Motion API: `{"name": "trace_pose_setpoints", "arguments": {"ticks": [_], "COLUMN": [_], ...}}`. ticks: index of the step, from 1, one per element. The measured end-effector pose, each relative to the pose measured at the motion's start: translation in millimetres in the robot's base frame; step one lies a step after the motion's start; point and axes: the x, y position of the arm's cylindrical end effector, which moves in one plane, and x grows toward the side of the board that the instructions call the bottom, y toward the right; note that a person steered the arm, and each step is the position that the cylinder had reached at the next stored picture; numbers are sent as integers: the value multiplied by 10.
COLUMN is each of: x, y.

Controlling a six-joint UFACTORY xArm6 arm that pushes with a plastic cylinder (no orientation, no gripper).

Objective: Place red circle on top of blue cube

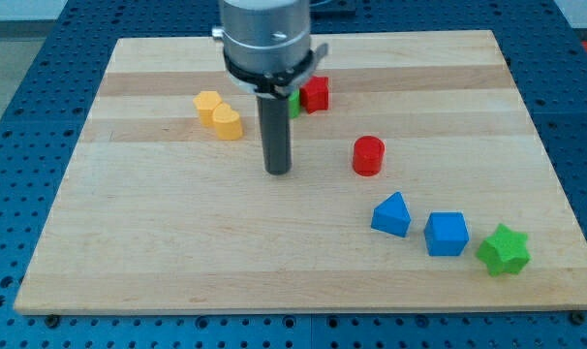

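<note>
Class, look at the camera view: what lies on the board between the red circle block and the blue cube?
The blue triangular block lies nearest that line, just to its left in the camera view, between the red circle block and the blue cube. Otherwise only bare wooden board.

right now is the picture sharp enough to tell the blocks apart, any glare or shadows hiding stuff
Camera view: lighting is even and soft, with no strong glare on the wooden board. Focus is sharp enough to separate the red circle from the blue cube. Shadows are faint and short, hiding nothing. Only my rod hides part of a green block; my tip is crisp.
</note>
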Motion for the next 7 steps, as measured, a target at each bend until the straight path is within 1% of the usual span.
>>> {"name": "trace_pose_setpoints", "arguments": {"ticks": [1, 2, 4, 5, 7], "x": [-325, -410, -150, -19, 445], "y": [-30, 189, 1016, 1274, 1468]}}
